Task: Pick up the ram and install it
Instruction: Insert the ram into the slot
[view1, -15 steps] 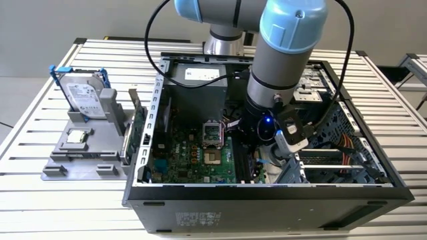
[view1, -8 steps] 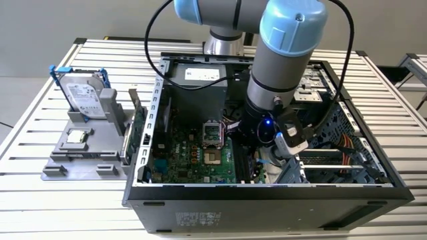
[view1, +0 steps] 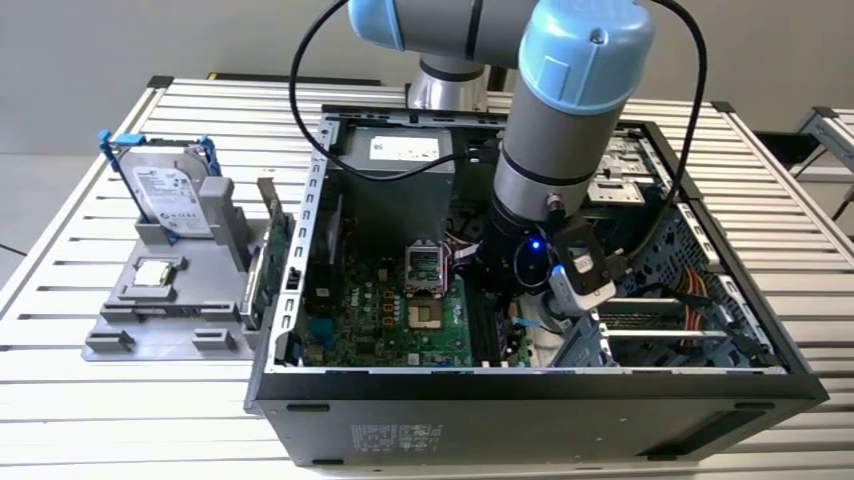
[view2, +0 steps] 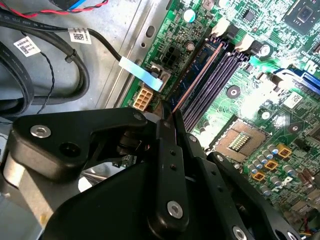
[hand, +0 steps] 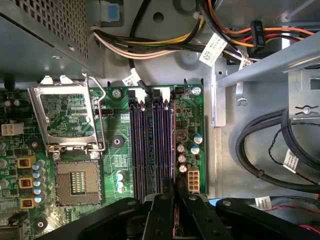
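The ram (view2: 196, 80) shows edge-on as a thin dark stick standing in the outermost of the purple memory slots (hand: 150, 145) on the motherboard, beside the small white connector (hand: 193, 179). In the first wrist view the ram (hand: 173, 145) is a narrow line along that slot. My gripper (view2: 166, 122) has its black fingers (view2: 172, 165) pinched together on the ram's near end. In the first wrist view the gripper (hand: 175, 192) sits over the slot's end. In the exterior view the arm reaches down into the open computer case (view1: 534, 385), with the gripper (view1: 511, 305) low over the board.
An open CPU socket (hand: 77, 182) with its raised metal frame (hand: 65, 117) lies beside the slots. Black cables (hand: 265, 150) and coloured wire bundles (hand: 150, 47) run along the case wall. Outside the case, a grey holder (view1: 167, 310) carries a hard drive (view1: 174, 200) and a green card (view1: 276, 260).
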